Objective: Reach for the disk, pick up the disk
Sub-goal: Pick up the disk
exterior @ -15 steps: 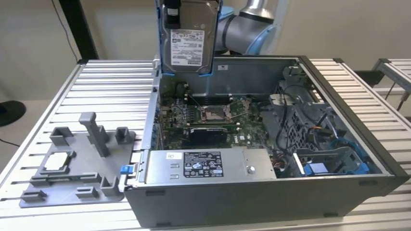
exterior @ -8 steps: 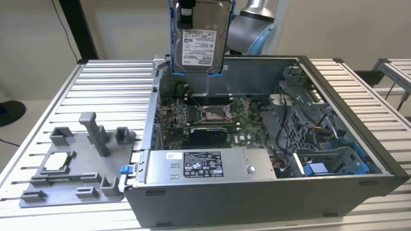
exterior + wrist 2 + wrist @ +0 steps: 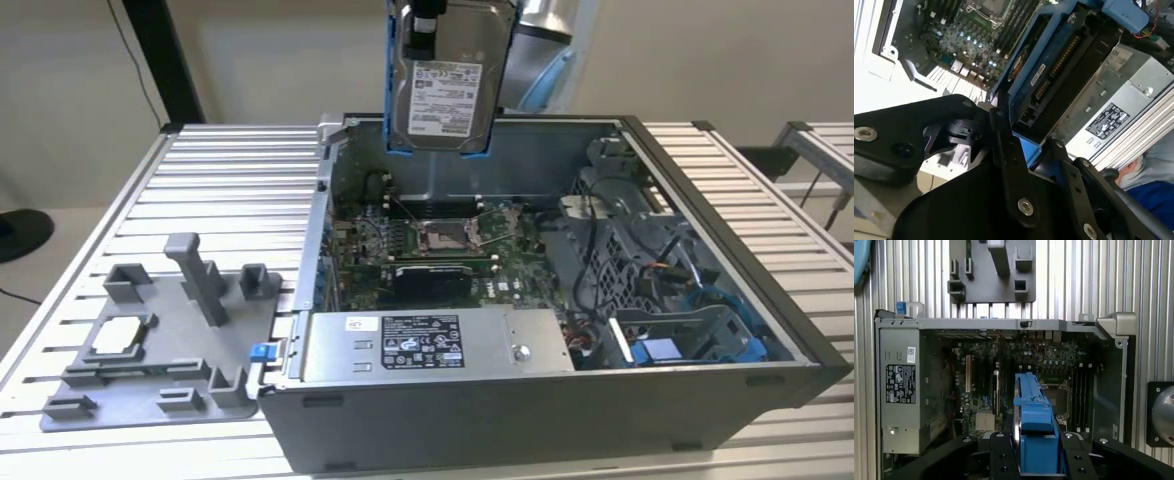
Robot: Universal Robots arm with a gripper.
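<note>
The disk [image 3: 445, 95] hangs upright high over the back of the open computer case [image 3: 747, 330], its white label facing the exterior camera and blue rails down both sides. My gripper [image 3: 427, 28] grips it from above and is shut on it. In the first wrist view the disk's blue rail [image 3: 1033, 412] stands edge-on between my black fingers [image 3: 1000, 450], with the gripper [image 3: 1033, 438] closed around it. The second wrist view has the disk's connector end [image 3: 1054, 70] clamped in the gripper [image 3: 1026, 134] above the motherboard.
Inside the case lie the motherboard [image 3: 434, 240], a grey power supply box [image 3: 427, 345] with a black-and-white label, and a blue drive bay [image 3: 681, 340]. A grey fixture plate [image 3: 147, 350] carrying a small square chip [image 3: 120, 335] sits on the slatted table [image 3: 227, 180] at the exterior view's left.
</note>
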